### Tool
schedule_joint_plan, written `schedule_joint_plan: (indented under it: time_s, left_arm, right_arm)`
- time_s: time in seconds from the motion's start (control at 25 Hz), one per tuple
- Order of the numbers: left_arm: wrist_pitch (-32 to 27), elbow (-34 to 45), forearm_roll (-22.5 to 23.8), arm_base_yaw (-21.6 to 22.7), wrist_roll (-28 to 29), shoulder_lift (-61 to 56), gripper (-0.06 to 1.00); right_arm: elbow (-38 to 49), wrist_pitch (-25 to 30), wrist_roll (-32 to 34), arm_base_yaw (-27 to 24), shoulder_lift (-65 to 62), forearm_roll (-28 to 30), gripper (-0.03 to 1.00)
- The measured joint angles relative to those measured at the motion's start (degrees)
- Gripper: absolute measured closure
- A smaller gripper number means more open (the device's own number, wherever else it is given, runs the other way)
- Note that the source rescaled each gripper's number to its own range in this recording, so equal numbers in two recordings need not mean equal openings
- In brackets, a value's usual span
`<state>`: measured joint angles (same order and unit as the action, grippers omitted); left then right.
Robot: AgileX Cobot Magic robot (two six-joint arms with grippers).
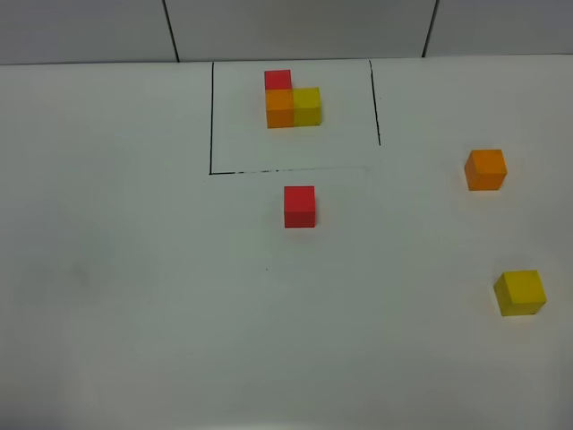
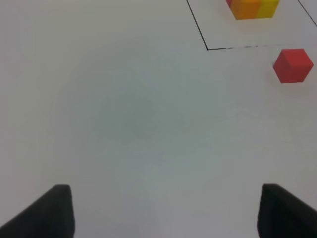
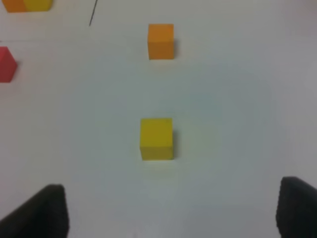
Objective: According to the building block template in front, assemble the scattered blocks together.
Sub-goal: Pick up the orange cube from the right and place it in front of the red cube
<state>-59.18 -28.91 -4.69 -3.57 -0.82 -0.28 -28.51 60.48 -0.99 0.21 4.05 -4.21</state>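
Observation:
The building block template [image 1: 291, 100] is an L of red, orange and yellow cubes inside drawn black lines at the table's far middle; its edge also shows as template [image 2: 252, 8] and template [image 3: 27, 5]. A loose red block [image 1: 299, 206] lies just in front of the frame. A loose orange block [image 1: 485, 169] sits at the right, a loose yellow block [image 1: 520, 292] nearer at the right. No arm shows in the high view. My left gripper [image 2: 163, 210] is open over bare table, the red block [image 2: 292, 65] well ahead. My right gripper [image 3: 173, 210] is open, the yellow block [image 3: 156, 138] just ahead, the orange block [image 3: 161, 41] beyond.
The white table [image 1: 134, 287] carries only the blocks and the drawn black frame lines [image 1: 211, 116]. A tiled wall [image 1: 295, 27] runs along the far edge.

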Motion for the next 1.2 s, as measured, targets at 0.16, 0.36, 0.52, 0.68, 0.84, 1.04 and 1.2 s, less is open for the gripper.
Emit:
schedule_joint_plan:
  time_s: [0.16,0.36,0.52,0.68,0.84,1.04,1.2]
  left_arm:
    - [0.00,0.00,0.00,0.00,0.00,0.00,0.22]
    - [0.00,0.00,0.00,0.00,0.00,0.00,0.22]
    - [0.00,0.00,0.00,0.00,0.00,0.00,0.22]
    - [0.00,0.00,0.00,0.00,0.00,0.00,0.22]
    - [0.00,0.00,0.00,0.00,0.00,0.00,0.22]
    - [0.00,0.00,0.00,0.00,0.00,0.00,0.22]
    - [0.00,0.00,0.00,0.00,0.00,0.00,0.22]
  right_arm:
    - [-0.59,0.43,0.00,0.00,7.65,0.05,0.17]
    - [-1.90,-4.84,0.00,0.00,21.57,-0.34,0.17]
    - [-3.64,-8.80,-0.84,0.00,32.45,-0.55,0.17]
    - [-5.53,-10.98,-1.60,0.00,42.24,-0.37,0.17]
    - [-7.48,-12.33,-1.66,0.00,50.01,0.12,0.17]
    - [-10.83,-12.66,-3.16,0.00,56.67,0.29,0.17]
    - [-13.46,-12.72,-4.04,0.00,60.99,0.29,0.17]
